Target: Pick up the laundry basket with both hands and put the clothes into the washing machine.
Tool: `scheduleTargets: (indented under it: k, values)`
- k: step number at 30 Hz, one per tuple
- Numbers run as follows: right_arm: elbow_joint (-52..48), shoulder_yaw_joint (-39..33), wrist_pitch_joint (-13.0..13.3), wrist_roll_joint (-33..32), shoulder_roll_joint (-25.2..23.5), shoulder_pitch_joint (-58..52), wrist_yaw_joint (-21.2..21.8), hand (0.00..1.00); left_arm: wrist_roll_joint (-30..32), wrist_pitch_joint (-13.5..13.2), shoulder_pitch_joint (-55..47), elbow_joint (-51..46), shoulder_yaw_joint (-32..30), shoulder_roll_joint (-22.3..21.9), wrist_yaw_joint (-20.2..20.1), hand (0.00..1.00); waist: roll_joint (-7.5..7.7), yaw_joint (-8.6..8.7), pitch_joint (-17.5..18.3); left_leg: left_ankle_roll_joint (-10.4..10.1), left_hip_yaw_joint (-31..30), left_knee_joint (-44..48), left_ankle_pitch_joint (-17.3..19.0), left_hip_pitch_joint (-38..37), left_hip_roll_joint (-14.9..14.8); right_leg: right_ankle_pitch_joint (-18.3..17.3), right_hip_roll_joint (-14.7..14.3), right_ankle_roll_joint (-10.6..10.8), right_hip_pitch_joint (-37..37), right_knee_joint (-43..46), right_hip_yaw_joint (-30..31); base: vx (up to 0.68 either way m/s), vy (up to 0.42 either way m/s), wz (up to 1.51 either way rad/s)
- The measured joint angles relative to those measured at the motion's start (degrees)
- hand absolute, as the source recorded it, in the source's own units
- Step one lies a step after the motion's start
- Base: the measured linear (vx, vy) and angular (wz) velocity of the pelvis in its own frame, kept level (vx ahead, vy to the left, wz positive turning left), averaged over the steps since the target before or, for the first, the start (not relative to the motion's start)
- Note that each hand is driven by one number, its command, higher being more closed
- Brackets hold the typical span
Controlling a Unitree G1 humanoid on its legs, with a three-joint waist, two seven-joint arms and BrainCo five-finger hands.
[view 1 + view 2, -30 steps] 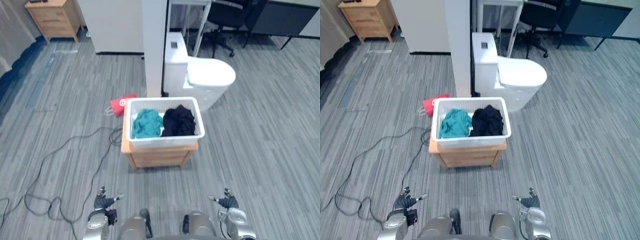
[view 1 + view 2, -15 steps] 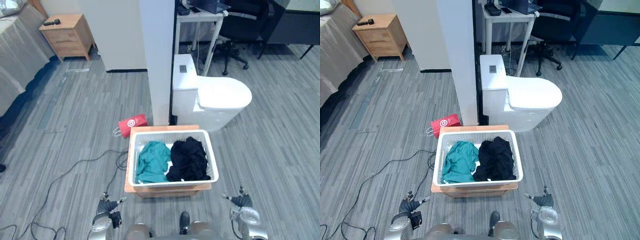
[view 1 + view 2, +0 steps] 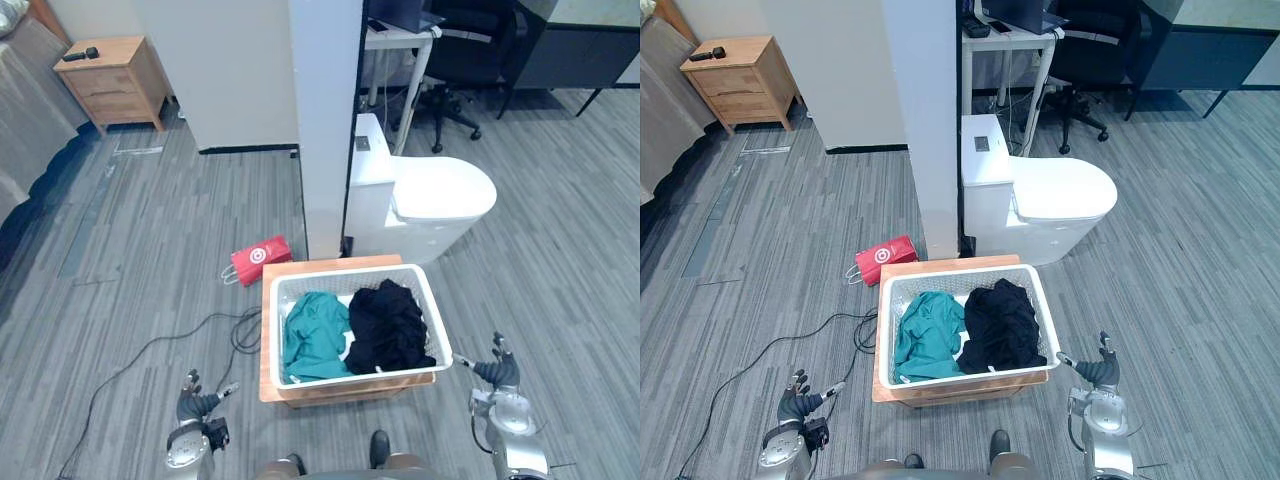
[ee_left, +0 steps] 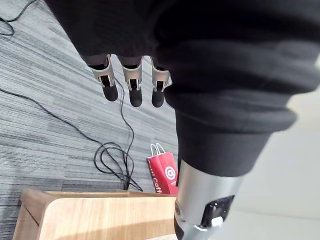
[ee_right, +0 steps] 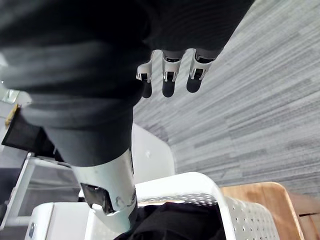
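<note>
The laundry basket [image 3: 272, 335], white with perforated walls, sits on a low wooden desk [image 3: 320, 265] in the lower middle of the eye views. Inside it, a teal garment [image 3: 312, 335] fills the left half and a black garment [image 3: 388, 325] the right half, and the two touch along the middle. Neither hand holds the basket.

The left hand [image 3: 198, 405] hangs low in the lower left of the frame, well apart from the basket. Its fingers [image 4: 131, 90] are straight and spread and hold nothing. The right hand [image 3: 497, 373] is in the lower right of the frame, just beside the basket's front right corner. Its fingers [image 5: 167, 82] are likewise straight and empty, and its thumb points toward that corner. Whether the thumb touches the rim cannot be made out.

Just behind the desk a white pillar [image 3: 325, 120] rises through the middle of the frame. A white toilet [image 3: 440, 190] stands to the right of the pillar, near the basket's far side. A small red bag [image 3: 258, 258] lies on the grey floor close to the desk's far left corner. A wooden nightstand [image 3: 108, 80] stands in the upper left of the frame and a dark office chair [image 3: 470, 60] in the upper right.
</note>
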State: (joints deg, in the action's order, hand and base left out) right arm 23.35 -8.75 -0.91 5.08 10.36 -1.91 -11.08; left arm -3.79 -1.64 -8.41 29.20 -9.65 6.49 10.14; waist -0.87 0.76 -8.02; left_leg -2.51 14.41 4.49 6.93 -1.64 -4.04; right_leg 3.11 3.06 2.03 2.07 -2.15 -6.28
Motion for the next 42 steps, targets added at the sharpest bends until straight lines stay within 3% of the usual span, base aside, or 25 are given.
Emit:
scheduleTargets:
  k: [4, 12, 13, 15, 20, 27, 32, 37, 39, 42]
  values:
    - [4.9, 3.1, -0.2, 0.1, 0.8, 7.7, 0.0, 0.0, 0.8, 0.0, 6.7, 1.1, 4.4, 0.9, 0.4, 0.0, -0.28, -0.04, -2.0, 0.2, 0.1, -0.2, -1.6, 4.0, 0.1, 1.7, 0.0, -0.5, 4.3, 0.1, 0.1, -0.11, -0.027, -0.04]
    - [18.1, 6.7, -1.6, 0.0, 1.9, 25.7, -2.4, 0.0, 2.3, 0.1, 24.6, 10.2, 11.0, 1.5, 2.8, 0.0, 0.07, 0.21, -10.4, 0.4, 0.1, 3.9, -2.9, 13.4, -0.2, 3.8, 0.2, -1.0, 13.7, 3.2, 1.5, -0.14, -0.037, -0.05]
    - [19.8, 6.7, -1.8, 0.0, 2.2, 27.2, -2.7, 1.0, 2.3, 0.1, 26.2, 11.5, 11.5, 1.8, 2.9, 1.0, 0.06, 0.2, -10.9, 0.4, 0.0, 4.2, -2.9, 13.9, -0.2, 4.1, 0.3, -1.0, 14.0, 3.2, 1.5, -0.09, -0.013, -0.01]
    - [25.6, 6.9, -2.2, -0.1, 3.1, 33.4, -3.0, 1.0, 3.1, 0.2, 32.7, 16.6, 11.9, 2.6, 4.0, 1.0, 0.08, 0.18, -13.3, 0.7, -0.1, 5.4, -3.0, 15.5, -0.2, 4.8, 0.5, -1.0, 15.0, 3.3, 1.5, -0.09, -0.001, 0.02]
    - [29.2, 7.9, -2.2, -0.6, 3.9, 40.3, -3.8, 1.0, 6.7, 0.2, 38.7, 19.8, 11.8, 3.2, 5.9, 1.0, 0.2, 0.15, -14.6, 1.1, -0.4, 6.7, -3.3, 17.7, 0.0, 5.3, 0.9, -0.9, 16.9, 4.0, 1.5, -0.06, 0.008, 0.04]
    - [25.3, 8.8, -1.9, -5.3, 4.6, 40.1, -4.9, 1.0, 6.4, 0.2, 38.9, 18.1, 11.8, 4.9, 7.5, 1.0, 0.26, 0.14, -16.3, 1.5, -0.4, 7.6, -3.1, 18.9, -0.1, 5.6, 1.1, -0.9, 17.6, 4.0, 1.7, -0.01, 0.002, 0.0]
    - [11.7, 7.3, -1.9, -5.6, 3.6, 29.8, -5.3, 1.0, 5.4, 0.8, 32.1, 6.9, 11.8, 5.0, 7.4, 1.0, 0.38, 0.38, -16.5, 1.6, -0.3, 7.4, -2.9, 18.5, -0.2, 5.6, 0.9, -0.9, 17.2, 3.4, 1.7, 0.05, 0.003, -0.02]
    - [-5.3, 4.2, -2.1, -4.8, -0.2, 14.0, -5.1, 1.0, 5.5, 2.2, 16.2, -11.0, 12.5, 2.5, 6.5, 1.0, 0.57, 1.23, -16.3, 1.6, 0.2, 5.9, -1.3, 12.4, 0.0, 5.3, 0.3, -0.5, 11.2, 0.9, 3.1, 0.09, 0.023, -0.15]
    - [-14.8, 3.0, -2.0, -3.8, -2.3, 5.4, -4.7, 1.0, 5.6, 2.2, 8.7, -19.2, 12.6, 1.2, 4.8, 1.0, 0.83, 1.51, -14.1, 1.6, 1.4, 5.5, -0.3, 10.7, -0.2, 5.1, 0.1, -0.2, 10.2, 0.3, 4.3, 0.05, 0.017, -0.29]
    - [-20.9, 1.4, -2.0, -2.5, -4.2, -1.2, -3.6, 1.0, 5.7, 2.3, 3.6, -23.2, 12.8, -0.9, 2.8, 1.0, 0.93, 1.68, -10.6, 1.5, 3.0, 4.6, 0.2, 8.6, -0.2, 4.9, -0.2, 0.0, 9.0, -0.3, 5.6, 0.1, 0.015, -0.31]
